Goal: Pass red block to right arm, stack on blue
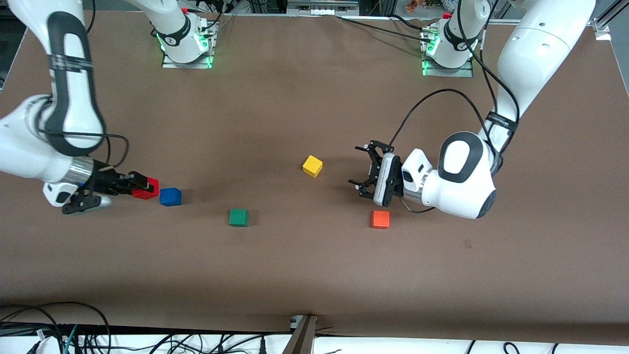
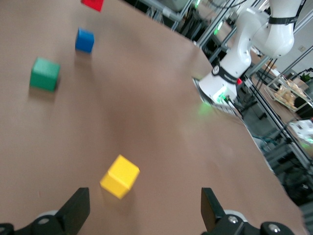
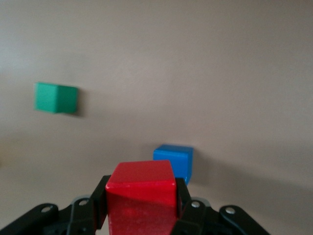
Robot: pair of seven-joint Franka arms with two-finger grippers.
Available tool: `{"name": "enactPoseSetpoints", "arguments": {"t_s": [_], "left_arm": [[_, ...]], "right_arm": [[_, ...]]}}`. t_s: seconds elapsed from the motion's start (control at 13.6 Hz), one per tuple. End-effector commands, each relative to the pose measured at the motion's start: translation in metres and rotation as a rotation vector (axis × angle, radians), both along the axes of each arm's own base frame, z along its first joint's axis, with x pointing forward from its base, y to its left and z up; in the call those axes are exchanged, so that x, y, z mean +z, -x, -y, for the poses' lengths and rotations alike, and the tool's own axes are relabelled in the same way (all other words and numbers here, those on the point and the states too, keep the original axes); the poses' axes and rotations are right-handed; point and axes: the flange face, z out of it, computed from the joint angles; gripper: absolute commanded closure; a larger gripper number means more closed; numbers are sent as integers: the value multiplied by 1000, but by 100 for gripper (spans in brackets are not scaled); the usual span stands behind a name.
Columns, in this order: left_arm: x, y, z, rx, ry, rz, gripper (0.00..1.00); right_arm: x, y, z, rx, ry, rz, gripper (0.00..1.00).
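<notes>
My right gripper [image 1: 142, 187] is shut on the red block [image 1: 147, 189] and holds it well above the table, near but higher than the blue cube [image 1: 170, 196] at the right arm's end. In the right wrist view the red block [image 3: 142, 198] sits between the black fingers with the blue cube [image 3: 173, 161] just past it. My left gripper [image 1: 362, 169] is open and empty, above the table between the yellow cube [image 1: 312, 165] and the orange cube [image 1: 380, 219]. The left wrist view shows the open fingers [image 2: 73, 210], the yellow cube [image 2: 120, 176], the blue cube [image 2: 84, 40] and the red block [image 2: 93, 4].
A green cube [image 1: 238, 217] lies mid-table, nearer to the front camera than the blue cube; it also shows in the right wrist view [image 3: 56, 98] and the left wrist view [image 2: 45, 74]. Arm bases [image 1: 184, 42] stand along the table's edge farthest from the camera.
</notes>
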Motion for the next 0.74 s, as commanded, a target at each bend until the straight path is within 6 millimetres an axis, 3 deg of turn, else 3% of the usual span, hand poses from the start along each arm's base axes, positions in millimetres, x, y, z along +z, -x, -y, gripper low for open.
{"name": "enactPoseSetpoints", "arguments": {"t_s": [0.0,0.29,0.66], "left_arm": [[29,-5,-19,-11,-155,-73,0],[45,-14,-73,73,-343,-208,0],[115,-3,-98,201,-675,-181,0]], "right_arm": [[-17,6,-19,-14,67,38,100],[-42,10,-25,-12,117,57,100],[-55,20,-20,-15,122,26,100]]}}
